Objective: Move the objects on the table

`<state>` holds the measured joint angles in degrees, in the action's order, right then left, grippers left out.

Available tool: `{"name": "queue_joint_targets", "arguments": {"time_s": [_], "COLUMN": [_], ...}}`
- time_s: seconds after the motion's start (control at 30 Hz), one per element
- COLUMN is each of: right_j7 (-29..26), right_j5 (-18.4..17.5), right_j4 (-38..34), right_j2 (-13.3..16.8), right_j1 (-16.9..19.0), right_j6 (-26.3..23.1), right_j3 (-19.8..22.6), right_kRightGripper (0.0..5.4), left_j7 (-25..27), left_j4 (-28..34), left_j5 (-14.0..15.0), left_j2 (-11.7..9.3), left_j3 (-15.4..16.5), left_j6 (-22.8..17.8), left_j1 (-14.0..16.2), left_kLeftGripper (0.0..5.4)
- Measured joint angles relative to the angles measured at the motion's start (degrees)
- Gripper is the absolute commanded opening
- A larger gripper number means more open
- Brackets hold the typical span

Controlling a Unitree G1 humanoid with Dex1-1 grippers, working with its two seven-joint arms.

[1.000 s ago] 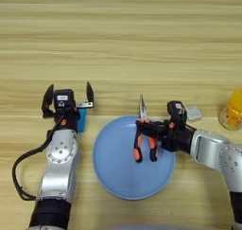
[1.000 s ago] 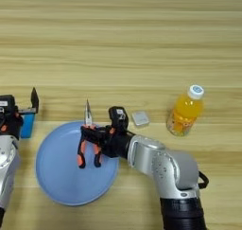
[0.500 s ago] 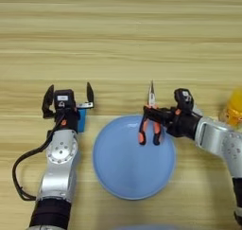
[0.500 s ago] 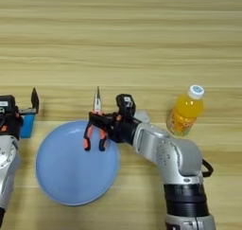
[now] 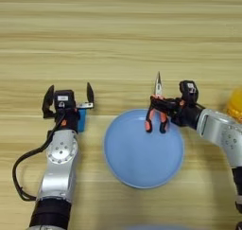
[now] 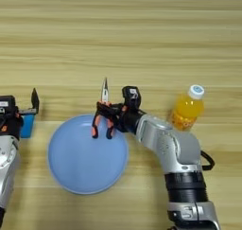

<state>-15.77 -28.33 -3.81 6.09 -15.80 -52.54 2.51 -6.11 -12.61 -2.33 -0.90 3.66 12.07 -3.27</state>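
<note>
The round light-blue plate (image 5: 137,163) lies on the wooden table (image 5: 118,35) in front of me. My right gripper (image 5: 166,110) is shut on the orange-and-black-handled pliers (image 5: 156,113), holding them over the plate's far right rim with the nose pointing away from me. Left of the plate, my left gripper (image 5: 68,91) stands open with nothing between its fingers. The small white square block is hidden, likely behind my right arm.
A small blue rectangular block (image 5: 81,120) rests just below the left gripper's right finger. At the right, next to my right forearm, stands a translucent orange-yellow bottle (image 6: 188,110) with a white cap.
My right gripper has carried the pliers away from me and to the right, from over the plate's middle to its far right rim. The left arm has stayed still.
</note>
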Motion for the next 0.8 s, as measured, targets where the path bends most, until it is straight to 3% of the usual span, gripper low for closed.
{"name": "queue_joint_targets", "arguments": {"time_s": [0.8], "right_j7": [0.4], "right_j5": [-1.5], "right_j4": [-3.0], "right_j2": [0.6], "right_j1": [-3.0], "right_j6": [-0.9], "right_j3": [3.1], "right_kRightGripper": [2.23], "left_j7": [0.0], "left_j4": [-0.6], "left_j5": [0.0], "left_j2": [-0.1], "left_j3": [0.1], "left_j6": [0.0], "left_j1": [-0.1], "left_kLeftGripper": [5.40]}}
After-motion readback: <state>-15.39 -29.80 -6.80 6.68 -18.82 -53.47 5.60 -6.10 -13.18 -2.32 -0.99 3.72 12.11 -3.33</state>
